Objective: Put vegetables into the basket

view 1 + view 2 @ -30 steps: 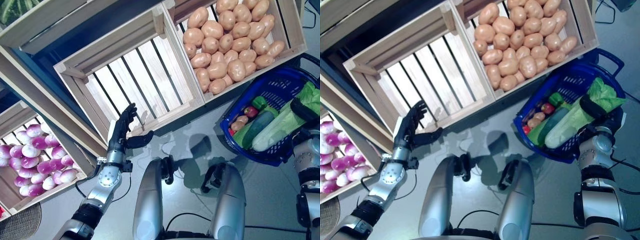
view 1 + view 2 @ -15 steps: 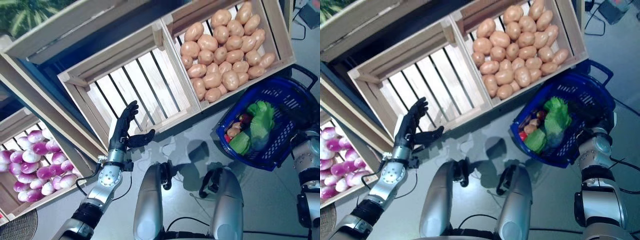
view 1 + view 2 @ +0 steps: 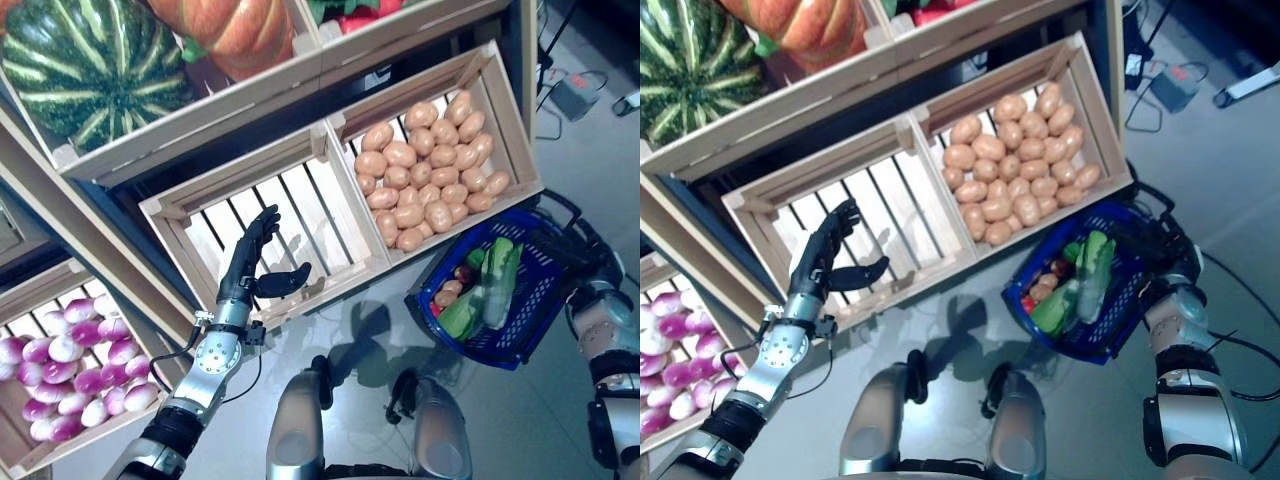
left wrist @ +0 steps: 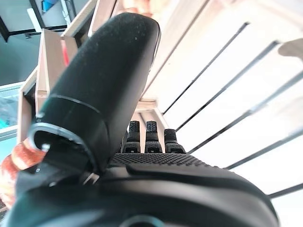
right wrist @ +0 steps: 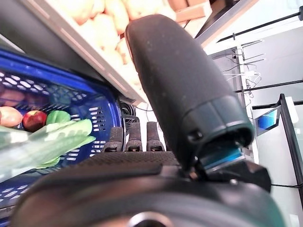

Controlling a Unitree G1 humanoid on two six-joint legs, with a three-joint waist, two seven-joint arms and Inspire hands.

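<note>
Left eye view cuts off the purple-and-white turnips (image 3: 70,365) in their wooden crate at the lower left edge, and the striped green squash (image 3: 95,60) and orange pumpkin (image 3: 240,25) on the upper shelf run out of the top. The left hand (image 3: 250,268) stands with fingers straight and thumb spread, holding nothing, in front of the empty slatted wooden crate (image 3: 265,215). Next comes the wooden crate of tan potatoes (image 3: 425,185). Below it stands the blue plastic basket (image 3: 530,310), carrying green vegetables (image 3: 485,295) and small reddish ones, too small to name. The right hand (image 3: 1170,262) is at the basket's far rim; its fingers are open and do not grip the handle. A grey floor (image 3: 500,420) lies below.
</note>
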